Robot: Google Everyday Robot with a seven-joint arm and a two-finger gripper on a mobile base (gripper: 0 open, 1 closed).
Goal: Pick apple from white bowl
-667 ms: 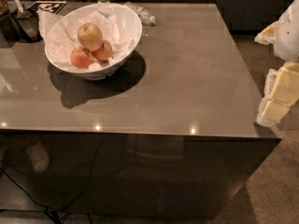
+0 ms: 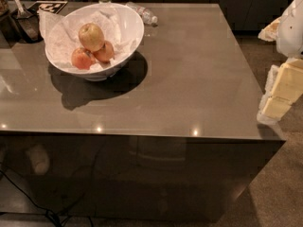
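Your gripper (image 2: 283, 86) hangs off the grey table's (image 2: 189, 79) right edge, and it is wide open. Well apart to its left, the apple (image 2: 91, 36) tops two smaller red apples (image 2: 83, 58) in the white bowl (image 2: 136, 30). It looks firm, smooth and likely to roll, so grip across its widest part.

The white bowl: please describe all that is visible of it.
The white bowl is glossy and round, with a wide flaring rim and small base. It stands upright on the table, far left, lined with crumpled white paper, holding the apple and two smaller red apples. The gripper is apart, at the right edge.
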